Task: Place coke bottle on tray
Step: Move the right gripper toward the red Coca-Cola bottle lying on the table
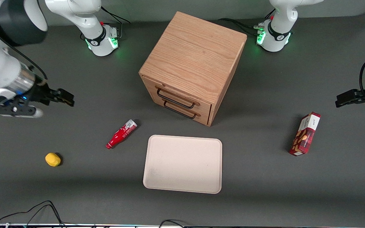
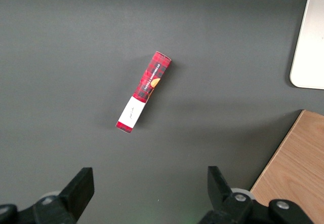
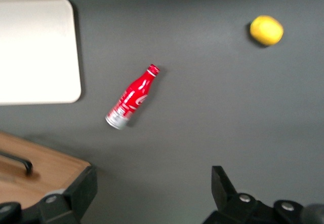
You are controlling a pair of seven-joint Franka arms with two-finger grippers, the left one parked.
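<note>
Even, fairly bright overhead light falls on the matte dark desk (image 1: 265, 196), with no hard glare. Shadows are soft and short — a broad one spreads from the wooden cabinet (image 1: 192, 63) toward the parked arm's end, and small ones hug the coke bottle (image 1: 121, 134) and the yellow fruit (image 1: 53, 159). Green indicator lamps tint the desk around both arm bases. In the right wrist view the tray (image 3: 35, 51) is overexposed to near white and the whole frame is slightly smeared. The hand (image 1: 62, 96) hangs above the desk toward the working arm's end, fingers apart — dark, little detail.
</note>
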